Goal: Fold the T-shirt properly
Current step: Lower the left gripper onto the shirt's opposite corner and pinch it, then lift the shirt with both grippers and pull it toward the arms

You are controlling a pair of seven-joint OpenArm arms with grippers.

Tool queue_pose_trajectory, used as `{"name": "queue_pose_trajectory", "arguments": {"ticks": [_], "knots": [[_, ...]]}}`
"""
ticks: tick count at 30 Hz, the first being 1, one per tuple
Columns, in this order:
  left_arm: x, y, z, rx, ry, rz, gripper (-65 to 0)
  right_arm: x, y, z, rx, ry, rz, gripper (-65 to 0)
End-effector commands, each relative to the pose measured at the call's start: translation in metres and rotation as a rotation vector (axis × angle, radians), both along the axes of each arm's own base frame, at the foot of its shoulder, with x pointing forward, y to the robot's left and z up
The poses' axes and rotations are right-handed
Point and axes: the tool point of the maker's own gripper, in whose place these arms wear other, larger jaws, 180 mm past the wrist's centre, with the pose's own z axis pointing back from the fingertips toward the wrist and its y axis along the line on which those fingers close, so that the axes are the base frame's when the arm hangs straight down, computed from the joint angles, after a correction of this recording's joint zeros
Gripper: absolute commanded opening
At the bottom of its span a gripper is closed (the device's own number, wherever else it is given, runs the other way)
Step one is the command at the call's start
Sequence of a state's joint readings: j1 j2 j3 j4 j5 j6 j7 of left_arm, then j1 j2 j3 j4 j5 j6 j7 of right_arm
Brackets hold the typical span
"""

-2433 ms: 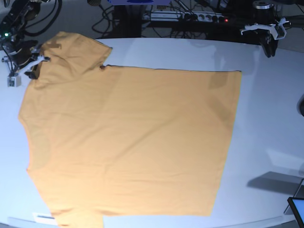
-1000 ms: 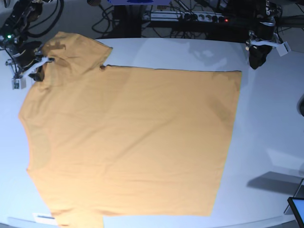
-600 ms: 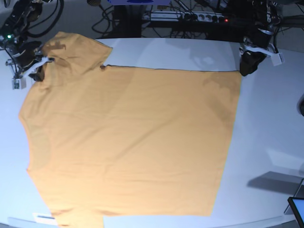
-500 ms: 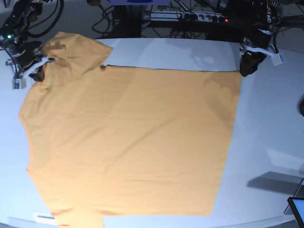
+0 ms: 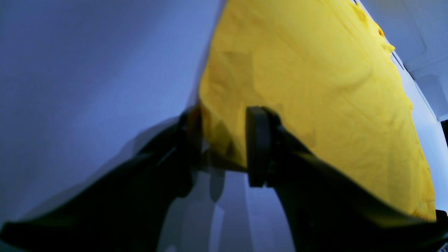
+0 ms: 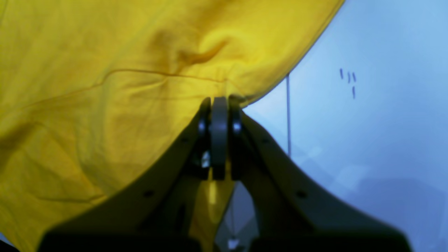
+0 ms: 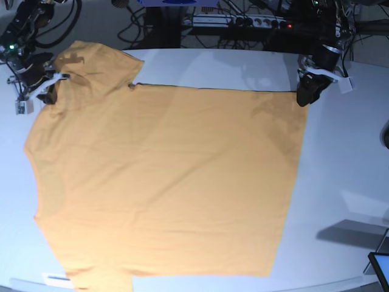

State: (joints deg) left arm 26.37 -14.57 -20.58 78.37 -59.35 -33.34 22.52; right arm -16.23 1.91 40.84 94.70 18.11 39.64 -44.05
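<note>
The orange-yellow T-shirt point(image 7: 164, 182) lies spread flat on the white table point(image 7: 346, 158), its sleeve at the far left. My left gripper point(image 7: 306, 96) is down at the shirt's far right corner. In the left wrist view that gripper point(image 5: 224, 140) stands open, with the cloth's corner point(image 5: 224, 105) in the gap between the fingers. My right gripper point(image 7: 45, 90) sits at the far left edge by the shoulder. The right wrist view shows that gripper point(image 6: 218, 105) shut on a pinch of the shirt's point(image 6: 105, 87) edge.
Cables and a power strip point(image 7: 243, 21) run along the table's back edge. A dark screen corner point(image 7: 380, 267) pokes in at the front right. A small white label point(image 7: 58, 278) lies by the shirt's front left hem.
My left arm has come down and leftward from the back right onto the shirt's far right corner. The right arm and the shirt have stayed put.
</note>
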Motion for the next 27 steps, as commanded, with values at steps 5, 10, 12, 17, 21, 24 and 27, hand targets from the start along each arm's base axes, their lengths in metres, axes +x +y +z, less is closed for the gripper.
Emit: {"name": "queue_pose_trajectory", "arguments": {"ticks": [5, 10, 12, 17, 21, 24, 27], "knots": [[-0.011, -0.005, -0.018, 0.008, 0.093, -0.027, -42.7, -0.006, -0.004, -0.003, -0.025, 0.038, 0.015, -64.7], [-0.008, -0.004, -0.022, -0.002, 0.097, -0.015, -42.7, -0.006, -0.004, -0.003, -0.025, 0.038, 0.015, -64.7], [-0.005, -0.009, -0.026, -0.014, 0.103, -0.027, -42.7, -0.006, -0.004, -0.003, -0.025, 0.038, 0.015, -64.7], [0.004, -0.019, -0.037, -0.039, 0.117, -0.048, -42.7, -0.006, -0.004, -0.003, -0.025, 0.038, 0.015, -64.7], [0.005, -0.018, -0.041, -0.049, 0.125, -0.038, -43.2, -0.006, -0.004, -0.003, -0.024, 0.040, 0.015, -64.7], [0.005, -0.031, -0.045, -0.047, 0.137, -0.079, -44.3, -0.006, -0.004, -0.003, -0.024, 0.040, 0.015, -64.7], [0.002, -0.043, -0.052, -0.020, 0.166, -0.133, -54.9, -0.006, -0.004, -0.003, -0.024, 0.040, 0.015, -64.7]]}}
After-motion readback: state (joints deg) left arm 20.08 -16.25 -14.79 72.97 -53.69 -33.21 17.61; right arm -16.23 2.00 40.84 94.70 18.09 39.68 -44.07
